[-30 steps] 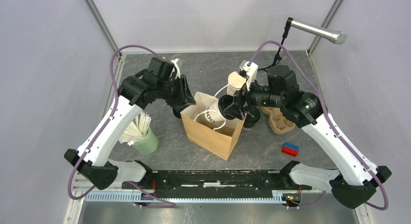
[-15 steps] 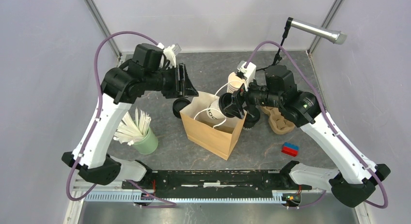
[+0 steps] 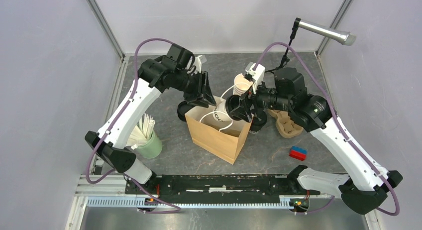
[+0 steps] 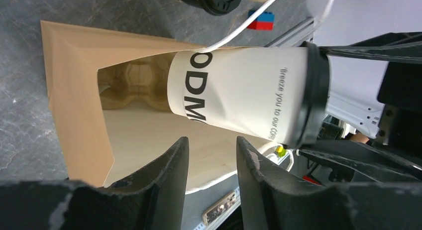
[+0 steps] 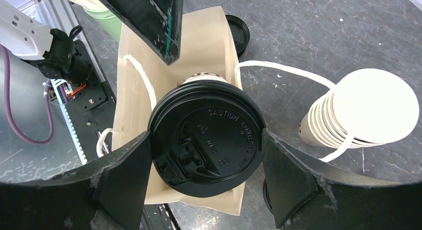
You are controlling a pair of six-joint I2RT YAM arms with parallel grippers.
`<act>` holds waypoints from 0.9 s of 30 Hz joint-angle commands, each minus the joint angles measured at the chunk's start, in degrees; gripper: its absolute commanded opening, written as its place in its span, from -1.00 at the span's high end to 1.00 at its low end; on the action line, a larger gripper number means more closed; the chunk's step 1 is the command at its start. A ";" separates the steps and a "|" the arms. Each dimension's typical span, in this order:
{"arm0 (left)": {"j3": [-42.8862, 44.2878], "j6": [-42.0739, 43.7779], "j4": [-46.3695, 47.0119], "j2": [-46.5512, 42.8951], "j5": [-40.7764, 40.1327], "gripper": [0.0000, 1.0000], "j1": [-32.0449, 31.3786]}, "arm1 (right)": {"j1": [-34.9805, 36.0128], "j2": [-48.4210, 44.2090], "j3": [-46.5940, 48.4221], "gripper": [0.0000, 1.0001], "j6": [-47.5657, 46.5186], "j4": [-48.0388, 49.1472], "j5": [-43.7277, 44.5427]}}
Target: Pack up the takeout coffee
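The takeout coffee (image 5: 206, 138), a cream cup with dark print (image 4: 244, 93) and a black lid (image 4: 316, 93), hangs tilted with its base inside the mouth of the brown paper bag (image 3: 216, 138). My right gripper (image 5: 205, 143) is shut on it, one finger on each side of the lid. My left gripper (image 3: 205, 95) hovers at the bag's far left rim, open, nothing between its fingers (image 4: 174, 170). A moulded cardboard carrier (image 4: 134, 88) lies inside the bag (image 4: 74, 115).
A stack of lidless cream cups (image 3: 242, 83) stands behind the bag, loose black lids (image 3: 185, 109) at its left corner. Another cardboard carrier (image 3: 286, 123) lies right, a red-blue block (image 3: 297, 153) nearer. A green cup of white sticks (image 3: 147, 140) stands left.
My left arm has swung slightly right, bringing its gripper from beyond the bag's left corner to the bag's far rim. The right arm and its cup have stayed put.
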 commanded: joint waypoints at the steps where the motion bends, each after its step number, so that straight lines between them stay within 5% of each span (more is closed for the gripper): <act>1: 1.64 0.64 -3.29 1.42 2.95 0.07 -1.67 | 0.19 -1.59 0.13 -0.47 -0.22 2.28 0.83; 10: 0.91 3.03 -4.76 -0.08 11.16 0.20 -2.32 | 0.19 -1.71 -1.06 -0.47 -0.40 1.16 2.49; 17: -9.14 2.18 5.06 -6.77 19.95 0.22 -2.43 | 0.19 -1.71 -2.37 -0.46 -0.67 0.65 3.45; 27: -18.49 2.85 14.96 -14.35 21.16 0.13 -3.81 | 0.16 -0.20 -3.17 -0.45 -0.51 -0.82 7.08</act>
